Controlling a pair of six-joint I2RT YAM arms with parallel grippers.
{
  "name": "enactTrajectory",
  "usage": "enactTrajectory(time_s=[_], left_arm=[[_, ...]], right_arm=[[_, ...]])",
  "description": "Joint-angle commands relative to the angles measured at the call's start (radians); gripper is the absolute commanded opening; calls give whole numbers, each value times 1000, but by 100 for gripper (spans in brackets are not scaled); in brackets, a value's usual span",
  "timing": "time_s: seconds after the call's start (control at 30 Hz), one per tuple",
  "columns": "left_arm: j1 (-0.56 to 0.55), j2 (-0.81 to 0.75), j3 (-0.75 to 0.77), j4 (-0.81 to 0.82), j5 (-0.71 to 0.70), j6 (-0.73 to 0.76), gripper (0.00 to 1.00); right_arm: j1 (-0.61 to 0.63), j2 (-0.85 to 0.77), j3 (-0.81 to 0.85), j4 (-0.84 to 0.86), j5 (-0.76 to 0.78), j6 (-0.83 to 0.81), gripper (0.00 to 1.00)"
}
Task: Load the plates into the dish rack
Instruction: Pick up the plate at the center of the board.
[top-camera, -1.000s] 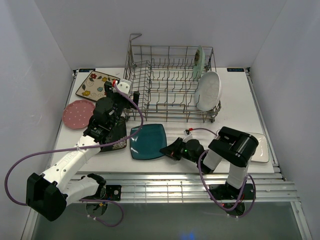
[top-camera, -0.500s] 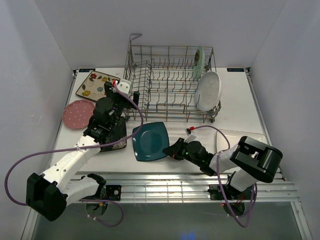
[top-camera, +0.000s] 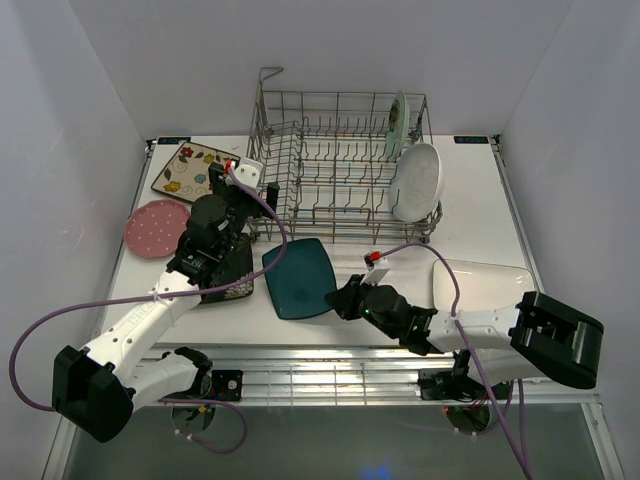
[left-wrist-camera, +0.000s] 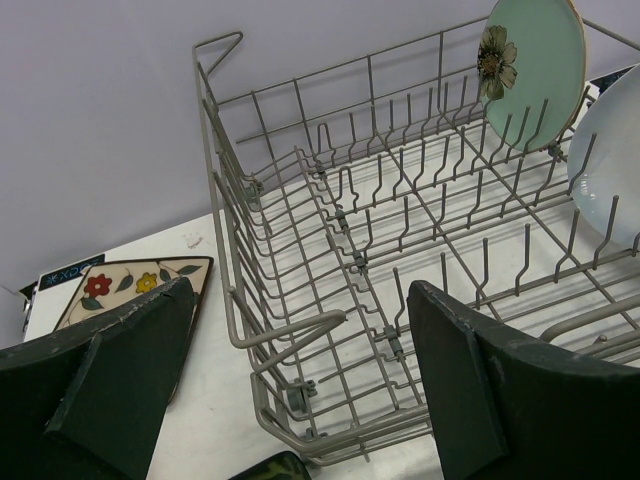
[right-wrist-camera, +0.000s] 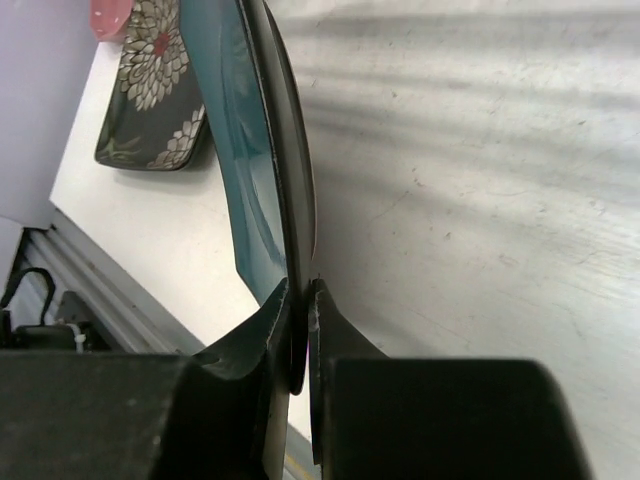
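Observation:
My right gripper (top-camera: 345, 298) (right-wrist-camera: 300, 300) is shut on the near right edge of the teal square plate (top-camera: 300, 278) (right-wrist-camera: 245, 150), which is held slightly tilted above the table. The dish rack (top-camera: 340, 170) (left-wrist-camera: 330, 250) holds a mint-green round plate (top-camera: 399, 125) (left-wrist-camera: 535, 65) and a white oval plate (top-camera: 416, 182) at its right end. My left gripper (top-camera: 240, 185) (left-wrist-camera: 300, 400) hangs open at the rack's near left corner, holding nothing. A dark patterned square plate (top-camera: 232, 278) (right-wrist-camera: 150, 100) lies partly under the left arm.
A pink dotted round plate (top-camera: 156, 227) and a cream floral square plate (top-camera: 190, 170) (left-wrist-camera: 125, 280) lie left of the rack. A white rectangular plate (top-camera: 500, 278) lies at the right, partly behind my right arm. Metal slats run along the table's near edge (top-camera: 330, 375).
The right gripper has raised the teal plate, and the right arm has stretched out low to the right. The left arm has not moved.

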Motion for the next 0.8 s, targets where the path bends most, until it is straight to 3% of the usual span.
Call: enactTrajectory(time_s=[0.0, 0.23, 0.77], left_arm=[[0, -25, -5, 16, 3, 2, 98], [0, -27, -5, 17, 2, 5, 98], [0, -30, -6, 16, 0, 5, 98]], right_arm=[[20, -77, 67, -6, 167, -99, 8], [51, -177, 98, -97, 279, -186, 8], [53, -391, 247, -322, 345, -395, 8]])
